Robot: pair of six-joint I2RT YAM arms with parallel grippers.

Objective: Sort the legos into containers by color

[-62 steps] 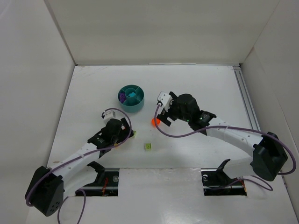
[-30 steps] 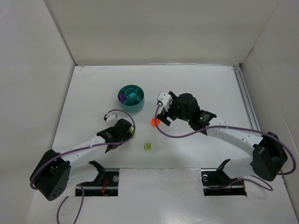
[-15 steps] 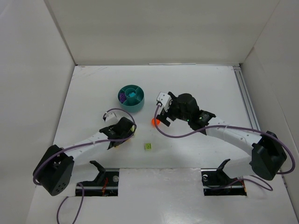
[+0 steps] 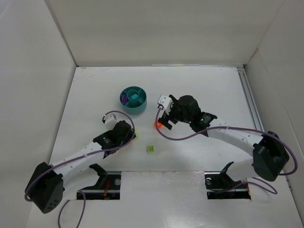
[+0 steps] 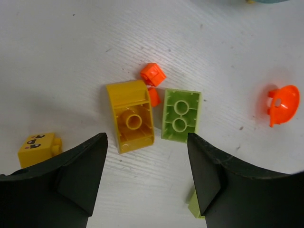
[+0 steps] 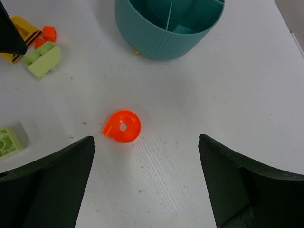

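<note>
The teal dish (image 4: pixel 133 99) holds purple pieces (image 4: pixel 124 99) in one wedge and teal ones in its central well. My left gripper (image 5: pixel 147 180) is open and empty, just above a cluster of a yellow brick (image 5: pixel 130 116), a lime brick (image 5: pixel 180 115) and a small orange brick (image 5: pixel 153 74). A yellow face brick (image 5: pixel 38 147) lies to the left. My right gripper (image 6: pixel 145 185) is open and empty, hovering just short of the rounded orange-red piece (image 6: pixel 123 127), which also shows in the top view (image 4: pixel 156 124). The dish's ribbed wall (image 6: pixel 169 23) lies beyond it.
A lone lime brick (image 4: pixel 150 148) lies near the front, between the arms, and also at the left edge of the right wrist view (image 6: pixel 9 141). White walls enclose the table on three sides. A rail (image 4: pixel 250 102) runs along the right edge.
My left gripper has turned a little above the brick cluster but sits in about the same place. My right gripper has edged slightly left. Nothing was picked up.
</note>
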